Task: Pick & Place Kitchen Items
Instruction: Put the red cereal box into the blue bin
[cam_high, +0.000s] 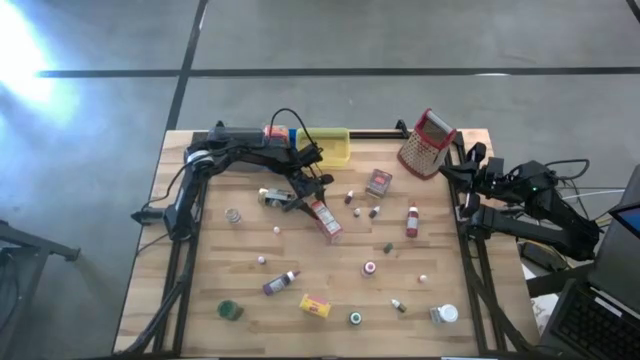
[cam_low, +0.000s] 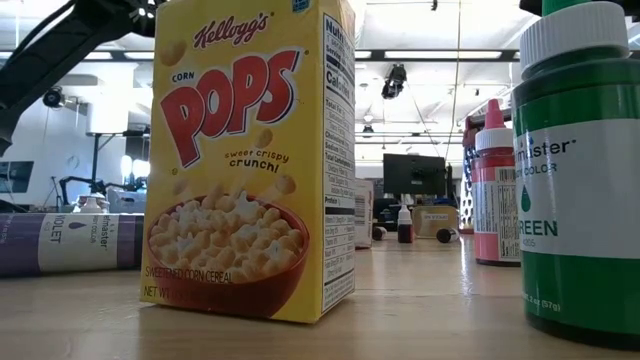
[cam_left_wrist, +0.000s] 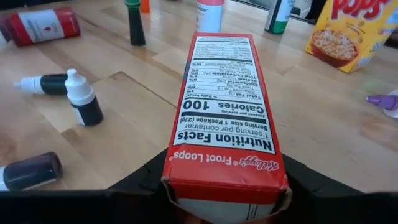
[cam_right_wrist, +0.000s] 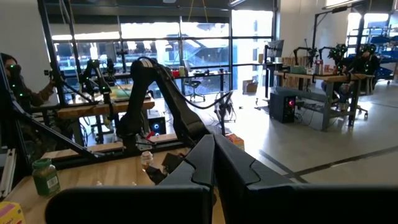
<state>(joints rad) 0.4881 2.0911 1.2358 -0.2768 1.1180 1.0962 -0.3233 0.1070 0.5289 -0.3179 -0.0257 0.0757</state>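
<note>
A red Froot Loops box (cam_high: 325, 217) lies on the table near the middle, its nutrition panel (cam_left_wrist: 224, 93) facing up. My left gripper (cam_high: 307, 198) is closed on the end of this box nearest it. My right gripper (cam_right_wrist: 214, 168) is shut and empty, held high at the table's right edge (cam_high: 478, 182). Other kitchen items stand scattered about: a yellow Corn Pops box (cam_high: 315, 305), a purple bottle (cam_high: 280, 283), a red bottle (cam_high: 412, 222) and a green bottle (cam_low: 580, 170). My left gripper pinches the Froot Loops box at its near end (cam_left_wrist: 186, 168), one finger (cam_left_wrist: 140, 183) on each broad face. The fingers run along the box, coming low and slanting a little downward from the table's left. The box lies stretched away from the fingers, with its far end (cam_left_wrist: 221, 38) on the table.
Small dropper bottles (cam_left_wrist: 81, 99) lie close beside the red box. A metal grater (cam_high: 427, 143) stands at the far right. A yellow tray (cam_high: 325, 147) sits at the far edge. A small red box (cam_high: 378, 182) is to the right of my left gripper.
</note>
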